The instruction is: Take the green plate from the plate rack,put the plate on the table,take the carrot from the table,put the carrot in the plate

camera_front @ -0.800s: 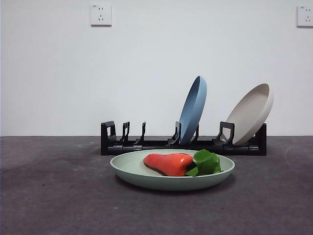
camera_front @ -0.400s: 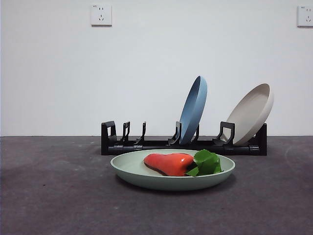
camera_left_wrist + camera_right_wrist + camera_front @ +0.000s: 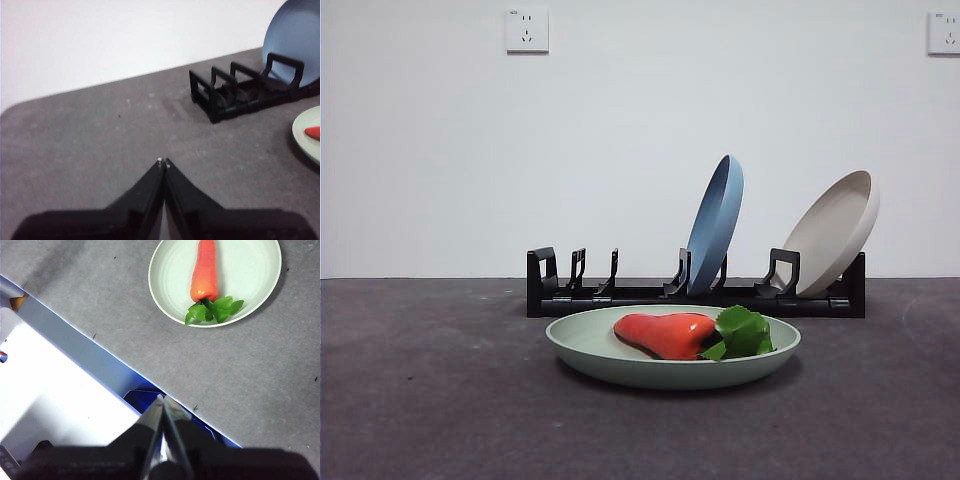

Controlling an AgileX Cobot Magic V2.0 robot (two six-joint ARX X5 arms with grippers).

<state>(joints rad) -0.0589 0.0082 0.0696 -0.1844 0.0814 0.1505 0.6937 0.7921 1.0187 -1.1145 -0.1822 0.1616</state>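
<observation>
On the table (image 3: pixel 440 400), green plate (image 3: pixel 610 352) holding carrot (image 3: pixel 665 334), bare surface around, left tool (image 3: pixel 163 162) and right tool (image 3: pixel 161 399) closed, empty.

So the carrot (image 3: pixel 665 334) is lying in the green plate (image 3: pixel 588 345), which sits flat on the table (image 3: pixel 430 400) right in front of the plate rack (image 3: pixel 620 294). Two more plates (image 3: pixel 717 220) lean in the rack's right half, left slots empty.

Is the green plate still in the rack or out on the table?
Out. The green plate lies flat on the table in front of the plate rack, with the carrot in it.
</observation>
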